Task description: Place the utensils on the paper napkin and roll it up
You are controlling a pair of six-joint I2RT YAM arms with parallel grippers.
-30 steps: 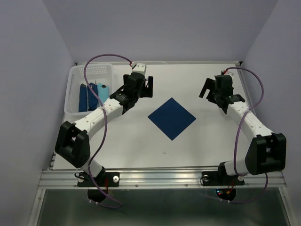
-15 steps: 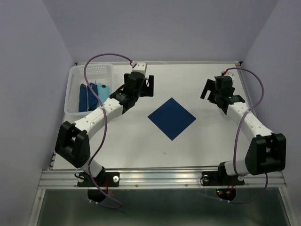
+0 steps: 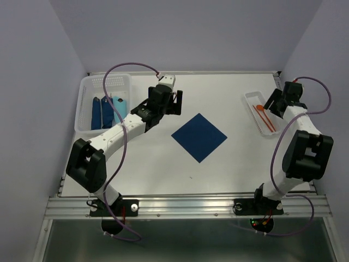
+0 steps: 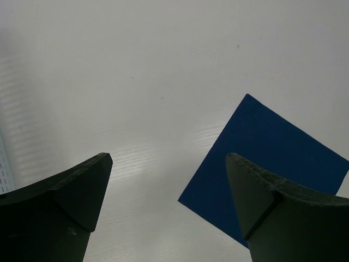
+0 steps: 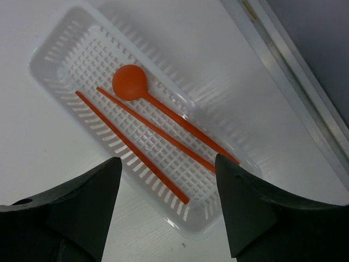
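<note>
The dark navy paper napkin (image 3: pixel 199 137) lies flat, turned like a diamond, at mid-table; it also shows in the left wrist view (image 4: pixel 262 153). My left gripper (image 3: pixel 174 103) (image 4: pixel 168 158) is open and empty above the table, just back-left of the napkin's corner. An orange spoon (image 5: pixel 131 82) and two orange chopsticks (image 5: pixel 155 130) lie in a small white mesh tray (image 5: pixel 188 229) at the back right (image 3: pixel 250 98). My right gripper (image 3: pixel 271 103) (image 5: pixel 168 160) is open and empty, hovering over the tray's middle, above the utensils.
A white basket (image 3: pixel 87 93) at the back left holds blue rolls and folded napkins (image 3: pixel 103 112). The table's metal right edge (image 5: pixel 283 71) runs close beside the utensil tray. The side walls stand near both table edges.
My right arm has swung out to the right edge, uncovering the white tray with the orange utensils, and now points at it. My left gripper has shifted slightly to the right.
</note>
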